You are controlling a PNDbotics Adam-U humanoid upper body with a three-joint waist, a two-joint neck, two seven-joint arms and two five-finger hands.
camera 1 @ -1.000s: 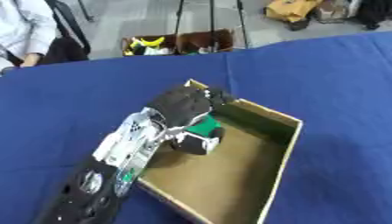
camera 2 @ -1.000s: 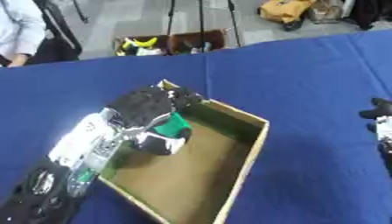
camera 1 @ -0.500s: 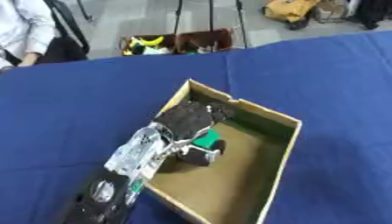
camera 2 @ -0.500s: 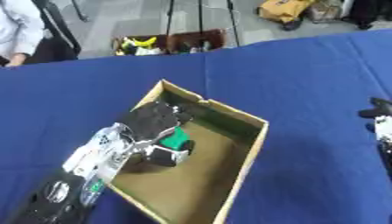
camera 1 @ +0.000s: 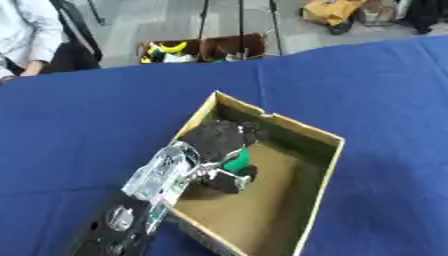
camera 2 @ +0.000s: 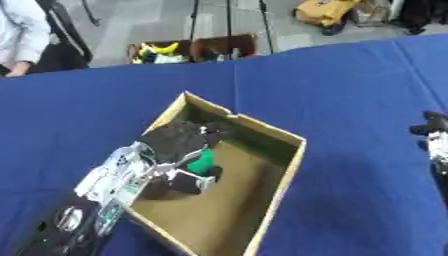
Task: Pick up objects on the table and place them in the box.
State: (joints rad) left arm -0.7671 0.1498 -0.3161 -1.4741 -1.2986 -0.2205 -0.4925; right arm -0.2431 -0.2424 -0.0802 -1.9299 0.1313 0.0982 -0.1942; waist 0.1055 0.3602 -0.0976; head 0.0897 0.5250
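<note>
Green object (camera 1: 236,159) sits gripped in your left hand (camera 1: 217,142) (low inside the box (camera 1: 319,165)); lifting before uncurling drags it out.

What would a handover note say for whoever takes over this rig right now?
Left robot hand: inside the open brown cardboard box, fingers curled round a small green object, low over the box floor.
Right robot hand: idle at the right edge of the right eye view, held above the blue tablecloth; finger state unclear.
Done: the green object has been carried into the box.
Left: release it and withdraw the left arm. No other loose objects show on the cloth in these views.
</note>
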